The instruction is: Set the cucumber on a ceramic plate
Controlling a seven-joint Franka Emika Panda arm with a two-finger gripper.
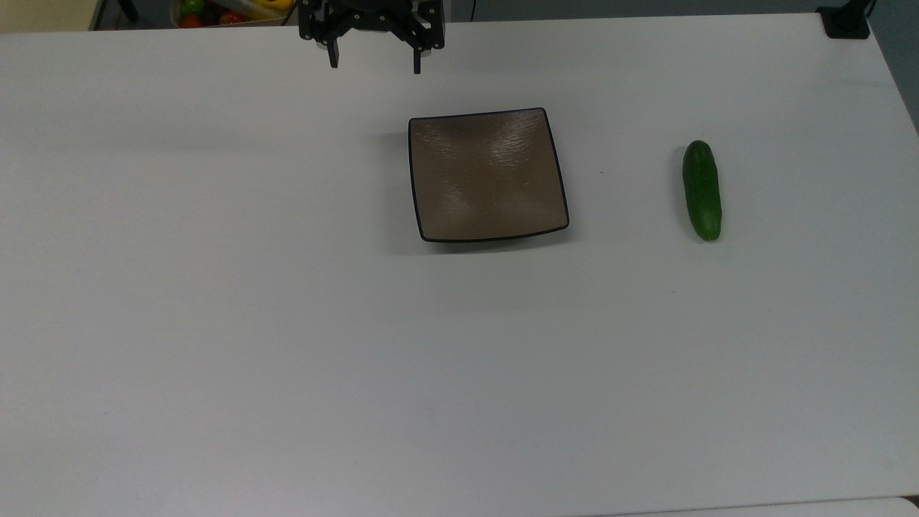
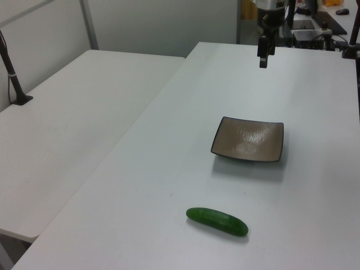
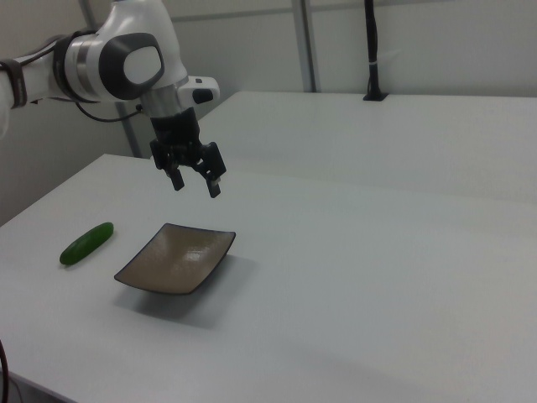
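A white table [image 1: 287,323] filled the top view. Beyond its far edge, at the top view's upper left, sat a container of colourful produce [image 1: 215,11]. A 2nd white table [image 2: 67,129] stood alongside in the left view, with a black post [image 2: 12,73] on it.

plate [image 1: 488,176]: glossy brown ceramic | cucumber [image 1: 702,189]: smooth glossy skin | table [image 1: 287,323]: matt white

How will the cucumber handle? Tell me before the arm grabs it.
The cucumber looks stiff, so it should lift without sagging. Its round body lying on the flat table may roll if nudged sideways. Its glossy skin suggests the open gripper could slip.
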